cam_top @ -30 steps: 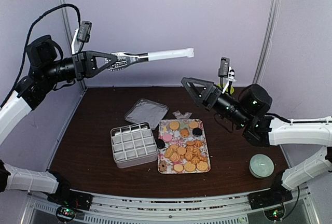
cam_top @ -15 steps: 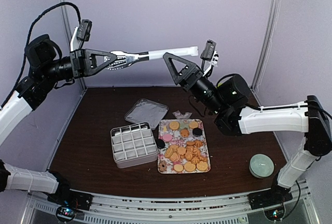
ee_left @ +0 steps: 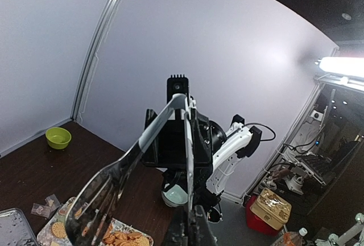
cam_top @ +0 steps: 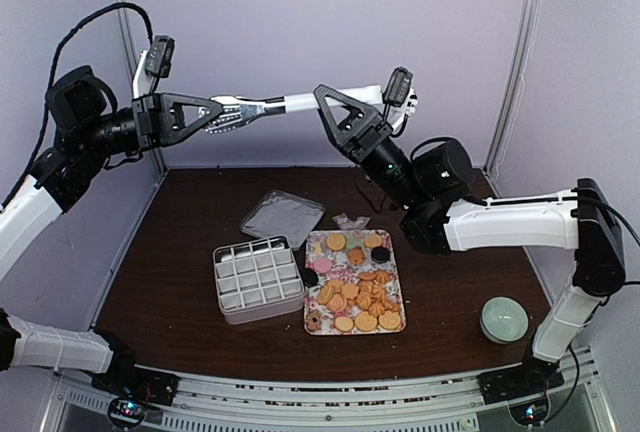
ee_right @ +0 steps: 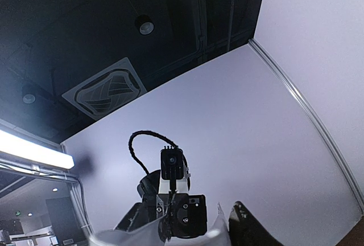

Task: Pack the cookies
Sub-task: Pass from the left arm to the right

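Right pincer (cam_top: 326, 97) rose to tongs (cam_top: 262, 108); grip unclear. Left pincer (cam_top: 218, 112) clamps tongs.

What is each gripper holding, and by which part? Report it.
Left gripper holds the tongs by their metal end. Right gripper is at their white end; whether it grips cannot be told.

Desk tally: one floral tray (cam_top: 312, 242) of cookies (cam_top: 360, 297), too many and too small to count; two dark ones (cam_top: 381, 253) showed. One divided box (cam_top: 257, 278), one lid (cam_top: 282, 218), one pale round tub (cam_top: 504, 319), one green bowl (ee_left: 58, 138) and one pair of tongs (cam_top: 300, 105) were logged.
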Controlling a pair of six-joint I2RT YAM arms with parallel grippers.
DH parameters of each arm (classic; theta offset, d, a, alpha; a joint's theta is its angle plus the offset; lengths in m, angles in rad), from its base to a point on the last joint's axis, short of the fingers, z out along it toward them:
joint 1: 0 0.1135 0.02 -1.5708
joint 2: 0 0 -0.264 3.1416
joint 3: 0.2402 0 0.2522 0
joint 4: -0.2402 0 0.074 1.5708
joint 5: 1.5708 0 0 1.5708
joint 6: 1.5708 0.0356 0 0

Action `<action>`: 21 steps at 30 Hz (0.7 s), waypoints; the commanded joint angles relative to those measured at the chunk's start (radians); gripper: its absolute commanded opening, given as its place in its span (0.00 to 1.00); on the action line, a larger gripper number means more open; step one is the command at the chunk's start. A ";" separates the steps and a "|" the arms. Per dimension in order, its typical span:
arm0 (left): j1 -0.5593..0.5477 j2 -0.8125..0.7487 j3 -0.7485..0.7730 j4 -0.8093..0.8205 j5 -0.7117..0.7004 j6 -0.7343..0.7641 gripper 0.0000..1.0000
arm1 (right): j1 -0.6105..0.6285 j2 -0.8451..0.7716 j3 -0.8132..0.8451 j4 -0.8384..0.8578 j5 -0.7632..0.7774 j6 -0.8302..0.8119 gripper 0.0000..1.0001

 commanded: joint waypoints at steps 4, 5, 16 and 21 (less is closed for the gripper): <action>0.016 -0.009 -0.004 0.032 0.022 0.037 0.00 | -0.047 -0.012 -0.050 0.119 -0.170 0.134 0.55; 0.017 -0.009 -0.004 0.028 0.024 0.041 0.00 | -0.053 -0.017 -0.053 0.111 -0.190 0.139 0.56; 0.017 -0.004 -0.001 0.022 0.031 0.048 0.00 | -0.087 -0.035 -0.042 0.038 -0.275 0.154 0.54; 0.017 -0.007 0.002 0.013 0.044 0.048 0.00 | -0.108 -0.024 -0.022 0.052 -0.273 0.171 0.50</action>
